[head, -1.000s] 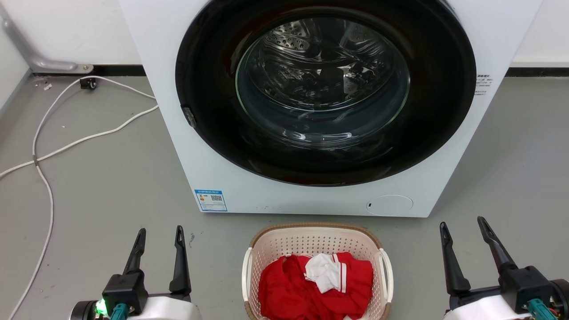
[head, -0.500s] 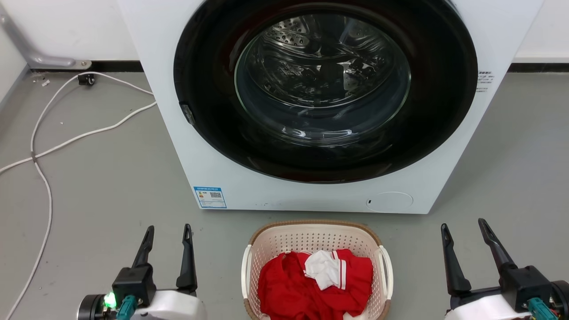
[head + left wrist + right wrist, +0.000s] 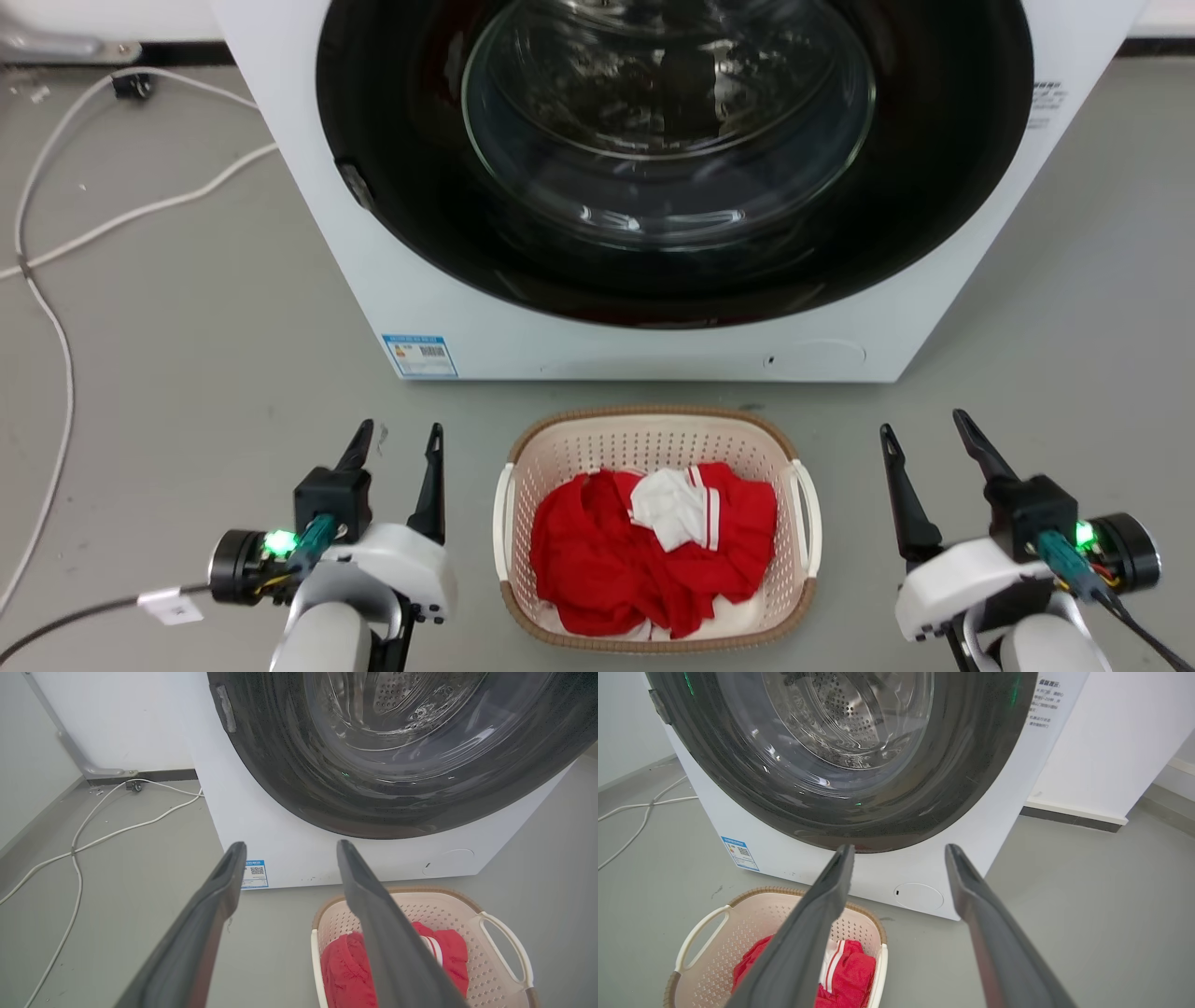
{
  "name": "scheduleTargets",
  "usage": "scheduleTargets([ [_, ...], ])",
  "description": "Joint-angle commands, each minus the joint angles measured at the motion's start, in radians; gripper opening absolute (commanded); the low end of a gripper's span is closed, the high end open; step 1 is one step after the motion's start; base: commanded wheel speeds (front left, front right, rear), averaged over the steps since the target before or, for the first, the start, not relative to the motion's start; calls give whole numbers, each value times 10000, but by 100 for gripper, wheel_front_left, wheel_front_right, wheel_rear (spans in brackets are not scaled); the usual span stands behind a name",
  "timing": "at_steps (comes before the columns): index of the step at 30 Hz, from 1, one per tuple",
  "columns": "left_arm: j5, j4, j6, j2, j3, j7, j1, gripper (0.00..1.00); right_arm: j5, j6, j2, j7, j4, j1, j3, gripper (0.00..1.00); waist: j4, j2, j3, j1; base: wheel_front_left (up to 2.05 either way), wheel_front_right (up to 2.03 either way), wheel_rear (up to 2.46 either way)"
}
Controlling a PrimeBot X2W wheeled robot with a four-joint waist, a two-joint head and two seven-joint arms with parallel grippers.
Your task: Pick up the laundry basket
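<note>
- The laundry basket stood on the grey floor just in front of the white washer. It sat between the robot's two pincers and was touched by neither.
- A red garment lay inside the basket with a crumpled white cloth on top. A brown woven-look rim ran round the basket, and white handles curved along its two short sides.
- The left pincer hovered near the basket's left handle. Its two dark fingers were spread apart and held nothing, with the tips pointing toward the washer.
- The right pincer hung near the opposite handle, its fingers likewise parted and empty.
- The washer's round glass door, ringed in black, showed a perforated steel drum behind it.
- A blue-and-white label sat at the lower left corner of the washer's front.
- A white cable trailed across the floor on the robot's left, well apart from the basket.
</note>
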Motion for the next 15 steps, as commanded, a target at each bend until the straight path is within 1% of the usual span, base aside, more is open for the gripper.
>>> scheduleTargets([
  [1,47,244,-65,61,-45,-22,-185,100,-14,-7,-18,-25,156,-261,24,100,-45,0,269,-1,0,0,0],
  [8,119,2291,-410,244,-364,-22,-1747,100,-413,-7,-16,-25,2179,-1653,304,100,-119,0,1253,-1,0,0,0],
  [15,128,4670,-627,445,-779,-24,-3241,100,-911,-7,-16,-23,4678,-3206,409,100,-212,0,2169,-1,0,0,0],
])
